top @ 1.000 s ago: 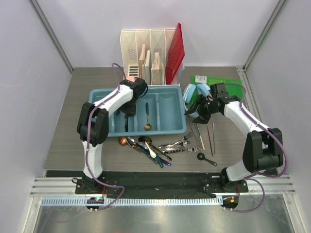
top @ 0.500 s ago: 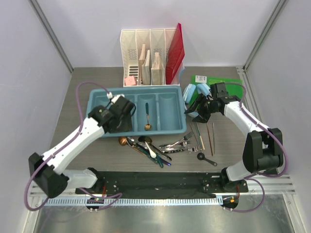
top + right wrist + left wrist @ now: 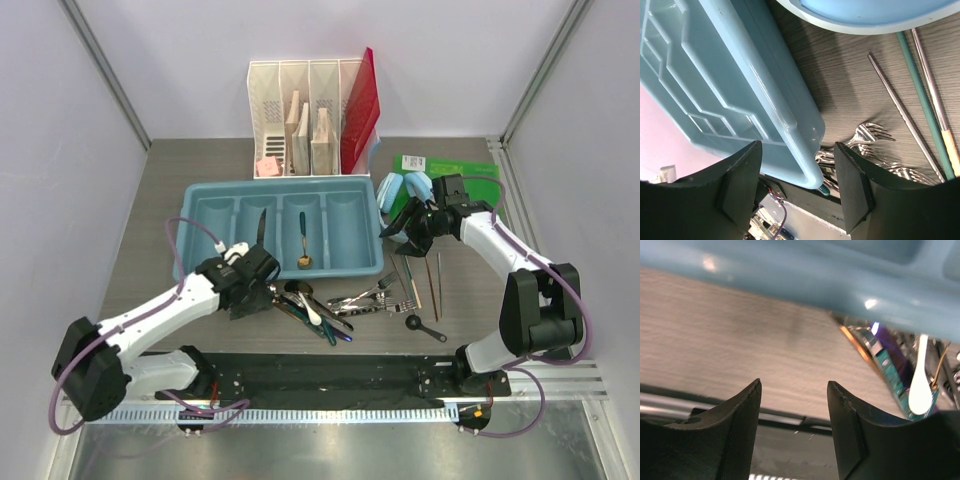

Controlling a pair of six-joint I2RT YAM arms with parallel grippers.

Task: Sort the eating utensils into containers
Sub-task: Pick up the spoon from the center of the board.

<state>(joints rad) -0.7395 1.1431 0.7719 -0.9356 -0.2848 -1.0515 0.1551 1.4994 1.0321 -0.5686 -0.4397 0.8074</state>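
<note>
I see the tray point(image 3: 345, 225) mid-table point(image 3: 150, 200), with the file organizer point(image 3: 310, 115) directly behind it. A knife point(image 3: 259, 230) lies in its second compartment from the left and a spoon point(image 3: 302, 240) in the third. In front of the tray's near wall lies a heap of spoons and knives point(image 3: 305, 305), with the forks point(image 3: 370, 297) just right of it. The chopsticks point(image 3: 435, 280) lie right of the tray, the headphones point(image 3: 405, 188) behind them. My left gripper point(image 3: 248, 300) is at the heap's left end, and my right gripper point(image 3: 398, 230) is beside the tray's right wall.
</note>
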